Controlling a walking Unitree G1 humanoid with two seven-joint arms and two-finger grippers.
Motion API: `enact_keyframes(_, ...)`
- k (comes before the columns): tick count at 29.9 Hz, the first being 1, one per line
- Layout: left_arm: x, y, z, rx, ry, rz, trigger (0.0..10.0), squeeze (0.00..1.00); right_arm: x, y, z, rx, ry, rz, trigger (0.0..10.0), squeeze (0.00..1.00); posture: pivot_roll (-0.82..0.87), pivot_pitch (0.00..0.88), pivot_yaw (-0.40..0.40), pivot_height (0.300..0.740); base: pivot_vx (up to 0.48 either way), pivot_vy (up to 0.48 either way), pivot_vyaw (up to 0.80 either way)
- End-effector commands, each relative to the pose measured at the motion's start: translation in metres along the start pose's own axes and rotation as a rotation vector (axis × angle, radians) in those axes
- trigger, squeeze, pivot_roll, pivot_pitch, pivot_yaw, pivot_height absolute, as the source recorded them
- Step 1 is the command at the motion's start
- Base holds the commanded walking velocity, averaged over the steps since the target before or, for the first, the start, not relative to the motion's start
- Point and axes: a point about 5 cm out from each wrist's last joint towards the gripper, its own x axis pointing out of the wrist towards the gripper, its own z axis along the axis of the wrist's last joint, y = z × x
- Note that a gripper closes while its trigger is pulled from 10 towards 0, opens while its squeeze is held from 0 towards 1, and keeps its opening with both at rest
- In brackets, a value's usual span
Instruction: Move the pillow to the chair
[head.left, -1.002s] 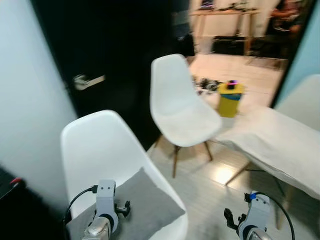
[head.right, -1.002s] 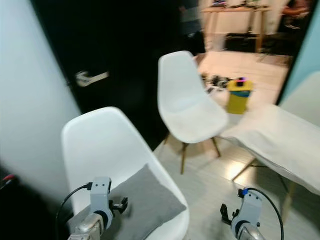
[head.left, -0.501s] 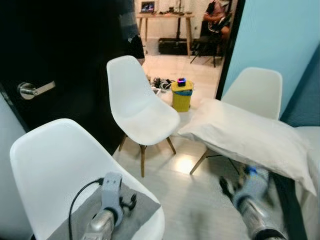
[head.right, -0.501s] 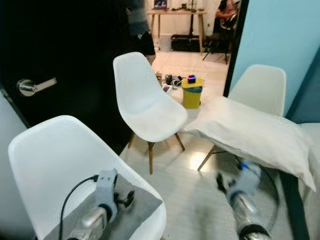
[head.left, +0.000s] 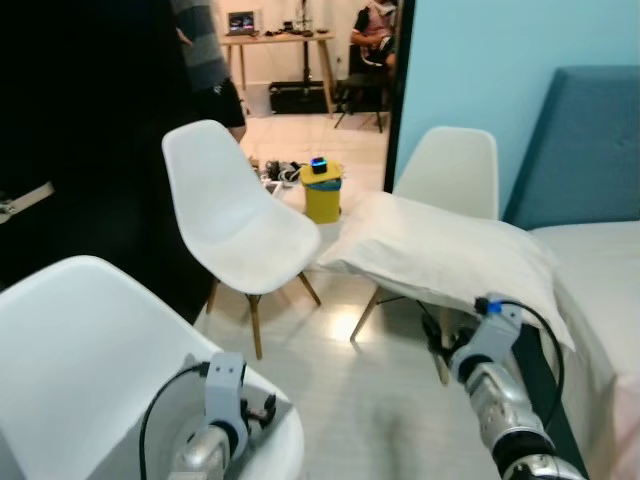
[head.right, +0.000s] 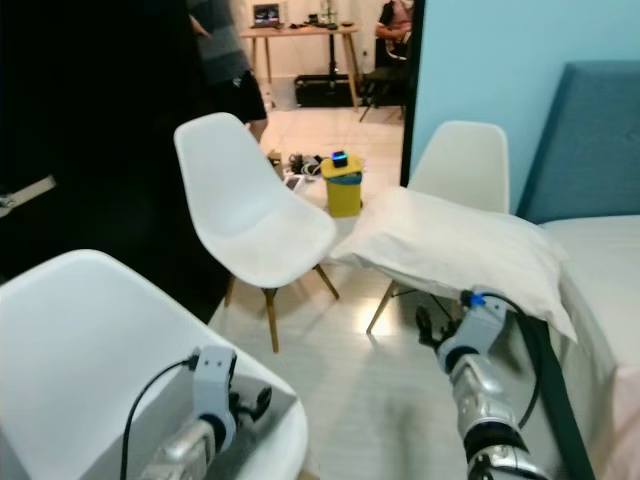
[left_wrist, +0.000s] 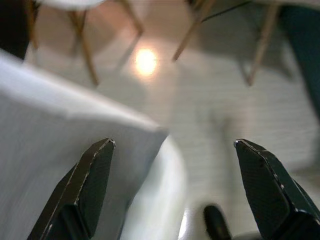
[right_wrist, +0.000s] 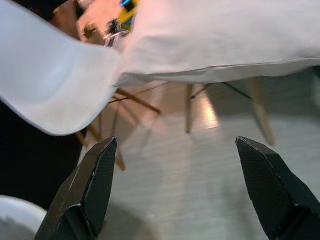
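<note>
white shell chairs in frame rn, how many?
3. The near chair is by the left gripper, the middle chair stands before the dark door, and the far chair, by the blue wall, carries the white pillow. More may be out of frame.

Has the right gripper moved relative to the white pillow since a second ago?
Yes. The right gripper has come up and forward, and now sits open just below the white pillow's near edge; earlier it hung low, well short of it.

Pillow (head.left: 440, 255): white; all three chairs white, the middle chair (head.left: 235, 215) on light wooden legs. Near chair (head.left: 90, 370) carries a grey cushion (left_wrist: 55, 170); bin (head.left: 322, 190) yellow; wall (head.left: 480, 60) light blue, headboard (head.left: 585, 145) dark blue. Floor (head.left: 370, 400) pale; both grippers' fingers (right_wrist: 90, 187) black, arms silver.
</note>
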Motion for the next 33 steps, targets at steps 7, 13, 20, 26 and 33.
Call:
enact_keyframes(7, 0.005, -0.007, 0.012, 0.025, -0.054, -0.039, 10.0, 0.0, 0.005, 0.007, 0.016, 0.004, -0.059, 0.018, 10.0, 0.0, 0.01, 0.007, 0.074, 0.736, 0.0, 0.0, -0.68)
enact_keyframes(13, 0.006, -0.01, 0.016, 0.015, -0.076, -0.042, 10.0, 0.0, 0.004, 0.006, 0.021, -0.004, -0.078, 0.01, 10.0, 0.0, 0.01, 0.014, 0.076, 0.736, 0.0, 0.0, -0.68)
enact_keyframes(20, 0.007, -0.012, 0.017, 0.004, -0.087, -0.074, 10.0, 0.0, 0.003, 0.005, 0.022, 0.011, -0.097, 0.006, 10.0, 0.0, 0.0, 0.018, 0.077, 0.736, 0.0, 0.0, -0.68)
enact_keyframes(26, 0.007, -0.012, 0.018, 0.002, -0.095, -0.071, 10.0, 0.0, 0.001, 0.02, 0.004, -0.03, -0.023, 0.1, 10.0, 0.0, 0.0, 0.019, 0.077, 0.736, 0.0, -0.384, 0.0)
enact_keyframes(33, 0.002, -0.005, 0.006, -0.102, -0.057, 0.01, 10.0, 0.0, -0.021, 0.029, -0.065, -0.323, 0.265, 0.223, 10.0, 0.0, -0.03, 0.026, 0.053, 0.736, 0.0, -0.421, 0.0)
